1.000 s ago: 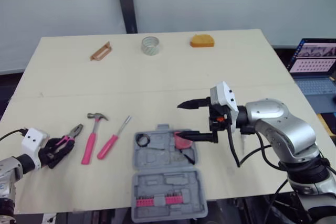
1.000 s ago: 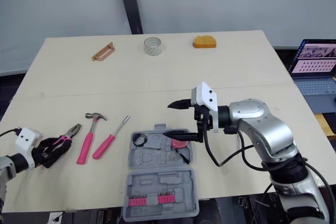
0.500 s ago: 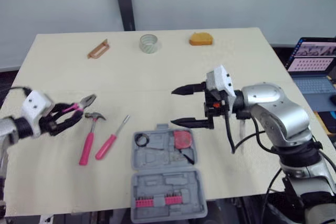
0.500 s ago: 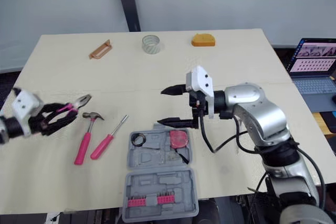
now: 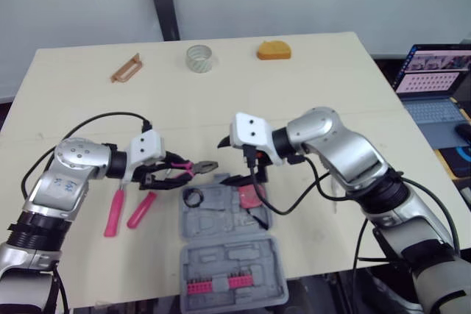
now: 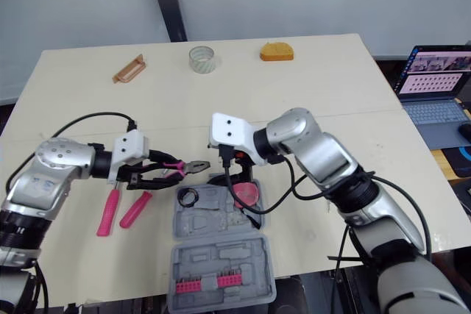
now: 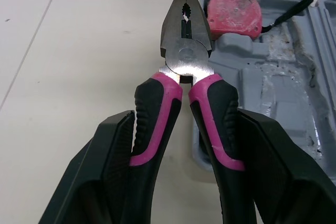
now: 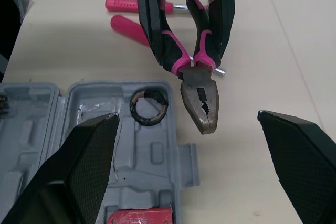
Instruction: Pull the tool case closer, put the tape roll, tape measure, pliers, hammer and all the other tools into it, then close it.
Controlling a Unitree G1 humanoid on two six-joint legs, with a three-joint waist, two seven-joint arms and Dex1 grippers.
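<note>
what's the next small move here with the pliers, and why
Probably close the right gripper on the head of the pliers: it sits between that gripper's open fingers, while the left gripper holds the pink handles beside the open tool case. That would let the right arm take them.

One tool case (image 5: 232, 255) out there. One pliers (image 5: 193, 169), one hammer (image 5: 112, 212), one screwdriver (image 5: 140, 209), one tape measure (image 7: 233, 14). One clear tape roll (image 5: 198, 57), one black ring (image 5: 197, 197), one orange block (image 5: 273, 50), one brown handle (image 5: 125, 68), one laptop (image 5: 434, 82).
</note>
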